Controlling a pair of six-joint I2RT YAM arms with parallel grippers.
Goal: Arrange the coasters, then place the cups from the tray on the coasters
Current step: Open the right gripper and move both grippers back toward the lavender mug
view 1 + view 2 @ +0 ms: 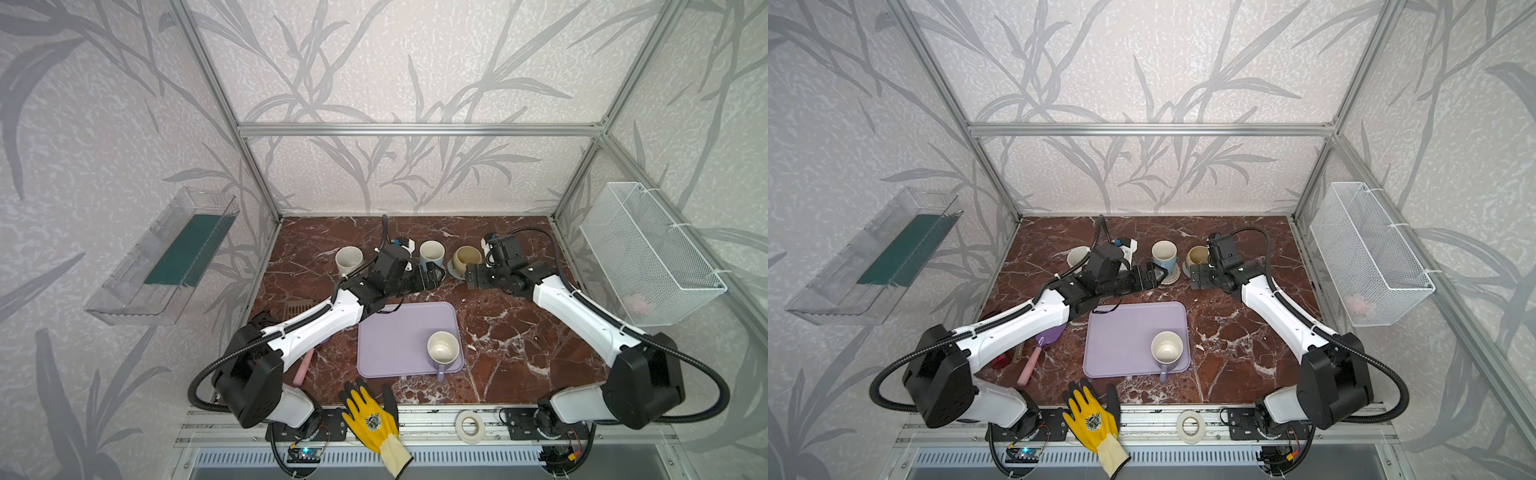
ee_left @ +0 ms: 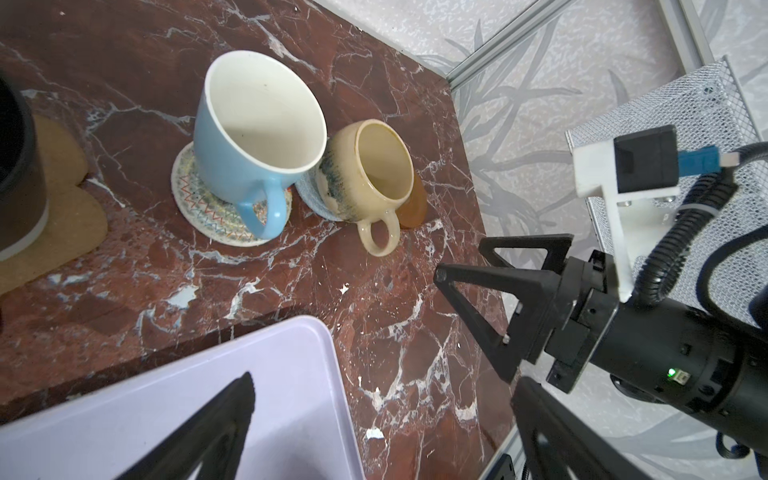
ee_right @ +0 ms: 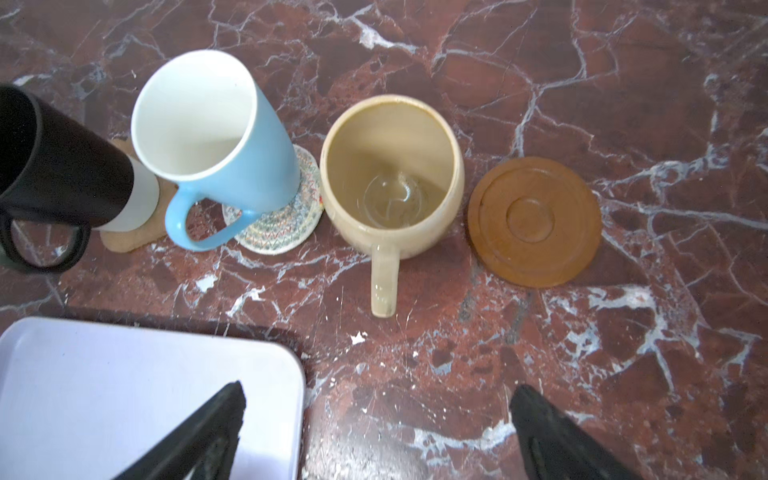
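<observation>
Right pincer is released and empty, jaws wide. Lavender mug stands upright below it in both top views, on the tray's lower right corner, handle toward the lower frame edge; the right arm is nearer.

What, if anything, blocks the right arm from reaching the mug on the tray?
Nothing obvious, so probably yes. The right gripper is open and empty, the lavender mug stands at the near right corner of the tray, and the left arm crosses only its far left corner.
</observation>
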